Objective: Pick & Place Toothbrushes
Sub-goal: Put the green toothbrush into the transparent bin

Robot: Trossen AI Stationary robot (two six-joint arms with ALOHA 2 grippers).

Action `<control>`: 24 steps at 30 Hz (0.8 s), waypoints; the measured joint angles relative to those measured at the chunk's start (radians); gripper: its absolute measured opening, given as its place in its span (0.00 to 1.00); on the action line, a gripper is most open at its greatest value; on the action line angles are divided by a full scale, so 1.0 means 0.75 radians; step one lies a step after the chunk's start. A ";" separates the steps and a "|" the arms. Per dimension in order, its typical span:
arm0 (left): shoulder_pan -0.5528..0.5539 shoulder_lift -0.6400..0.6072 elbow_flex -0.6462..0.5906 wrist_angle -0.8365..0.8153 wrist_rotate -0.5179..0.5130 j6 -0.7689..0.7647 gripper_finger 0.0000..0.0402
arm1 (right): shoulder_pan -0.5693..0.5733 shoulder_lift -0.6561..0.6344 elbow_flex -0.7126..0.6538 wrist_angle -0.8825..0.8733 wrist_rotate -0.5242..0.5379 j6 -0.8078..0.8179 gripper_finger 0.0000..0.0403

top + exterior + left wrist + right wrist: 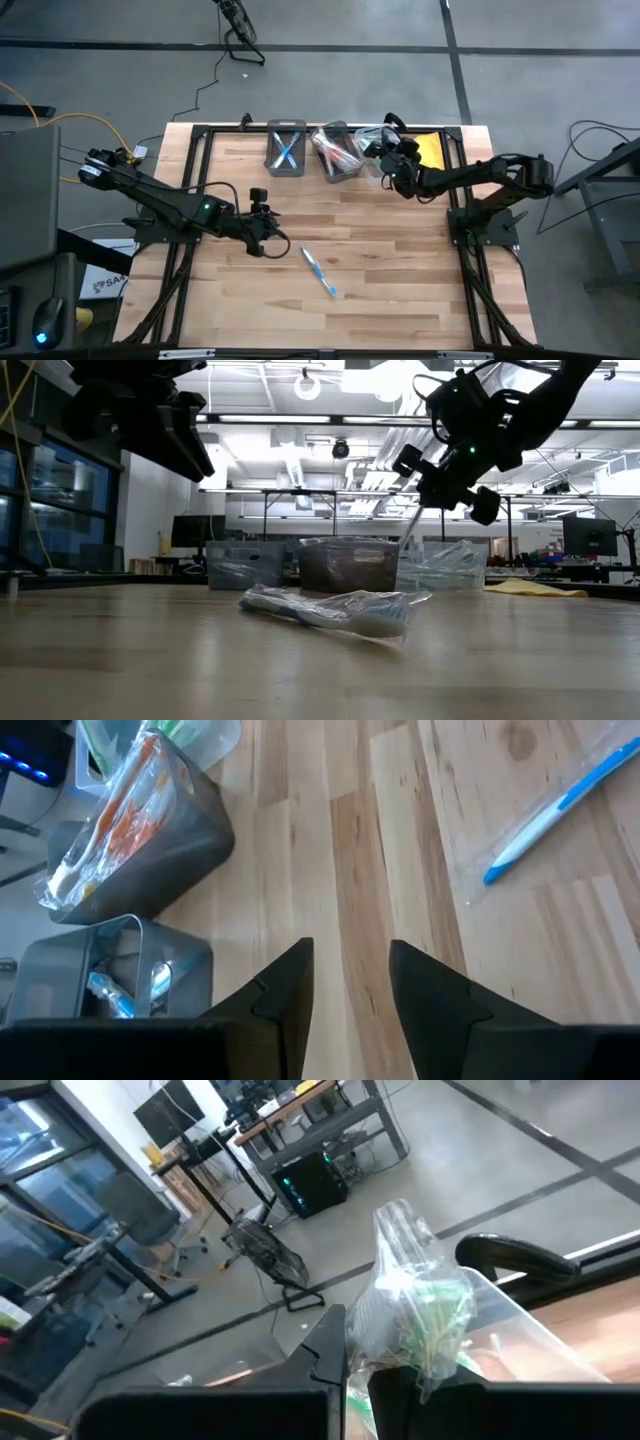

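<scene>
I'm watching the right gripper [392,165] hanging over the clear bin [372,150] at the back of the table [400,280], and its fingers are pinching tight on a bagged green toothbrush [432,1315]. The left gripper [268,236] is hovering over bare wood, fingers [285,995] sitting partly apart and holding nothing. A bagged blue toothbrush [320,272] is lying just beside it, mid-table. More are sitting in the back bins: blue ones in the left bin [286,147], orange-red ones in the middle bin [337,152].
</scene>
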 joint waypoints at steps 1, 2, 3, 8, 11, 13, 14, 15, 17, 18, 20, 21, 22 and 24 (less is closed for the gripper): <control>0.000 0.000 0.000 0.001 0.000 0.000 0.32 | -0.005 0.000 -0.002 0.002 0.000 0.000 0.03; 0.000 0.000 0.000 0.001 0.000 0.000 0.32 | -0.008 0.000 -0.003 0.003 -0.007 -0.004 0.04; 0.000 0.000 0.000 0.001 0.000 0.000 0.32 | -0.013 0.000 -0.003 0.008 -0.028 -0.023 0.04; 0.000 0.000 0.000 0.000 0.001 0.000 0.32 | -0.026 -0.001 -0.002 0.048 -0.107 -0.136 0.14; 0.000 0.001 0.000 -0.001 0.001 0.000 0.32 | -0.026 -0.001 -0.002 0.049 -0.103 -0.167 0.23; 0.001 0.001 0.000 -0.004 0.001 0.000 0.32 | -0.025 -0.001 -0.002 0.048 -0.105 -0.186 0.28; 0.000 0.001 0.000 -0.006 0.002 0.000 0.32 | -0.025 -0.001 -0.002 0.049 -0.107 -0.201 0.31; 0.000 0.001 0.000 -0.006 0.002 0.000 0.32 | -0.025 -0.001 -0.002 0.049 -0.108 -0.212 0.33; 0.000 0.001 0.000 -0.007 0.005 0.000 0.32 | -0.025 -0.010 -0.002 0.047 -0.112 -0.248 0.37; 0.000 0.001 0.000 -0.007 0.005 0.000 0.32 | -0.023 -0.018 -0.002 0.048 -0.122 -0.268 0.39; 0.001 0.001 0.000 -0.007 0.022 -0.001 0.32 | -0.016 -0.044 -0.002 0.046 -0.132 -0.304 0.41; 0.000 0.001 0.000 -0.007 0.034 0.000 0.32 | -0.010 -0.061 -0.002 0.045 -0.126 -0.325 0.42; 0.000 0.001 0.000 -0.007 0.041 -0.001 0.32 | -0.003 -0.082 -0.002 0.044 -0.114 -0.349 0.43; 0.000 0.001 0.000 -0.007 0.055 -0.001 0.32 | 0.007 -0.132 -0.002 0.027 -0.085 -0.395 0.43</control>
